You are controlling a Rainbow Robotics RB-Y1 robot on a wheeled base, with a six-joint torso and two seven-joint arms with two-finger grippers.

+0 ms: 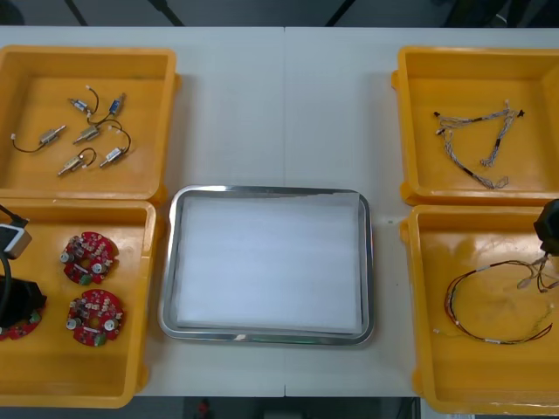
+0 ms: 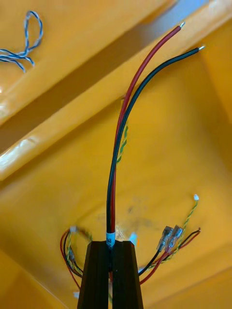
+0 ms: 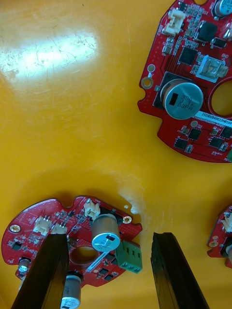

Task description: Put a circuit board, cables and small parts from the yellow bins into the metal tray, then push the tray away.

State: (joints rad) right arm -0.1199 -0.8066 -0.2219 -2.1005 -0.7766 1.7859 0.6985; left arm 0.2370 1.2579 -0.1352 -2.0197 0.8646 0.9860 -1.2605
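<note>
My left gripper (image 1: 16, 301) hangs over the near-left yellow bin (image 1: 131, 384), which holds three round red circuit boards (image 1: 88, 257). In the left wrist view its fingers (image 3: 43, 270) stand open on either side of one board (image 3: 72, 234), just above it; a second board (image 3: 193, 87) lies farther off. My right gripper (image 1: 550, 229) is over the near-right yellow bin (image 1: 419, 297). In the right wrist view the right gripper (image 2: 110, 253) is shut on a red and black cable (image 2: 118, 145) that rises from the fingertips. The metal tray (image 1: 266, 190), white inside, sits in the middle.
The far-left yellow bin (image 1: 170, 105) holds several small metal parts (image 1: 86, 133). In the far-right yellow bin (image 1: 402, 122) lies a twisted blue and white cable (image 1: 476, 144). More red and yellow cables (image 1: 498, 305) coil in the near-right bin, under the right gripper.
</note>
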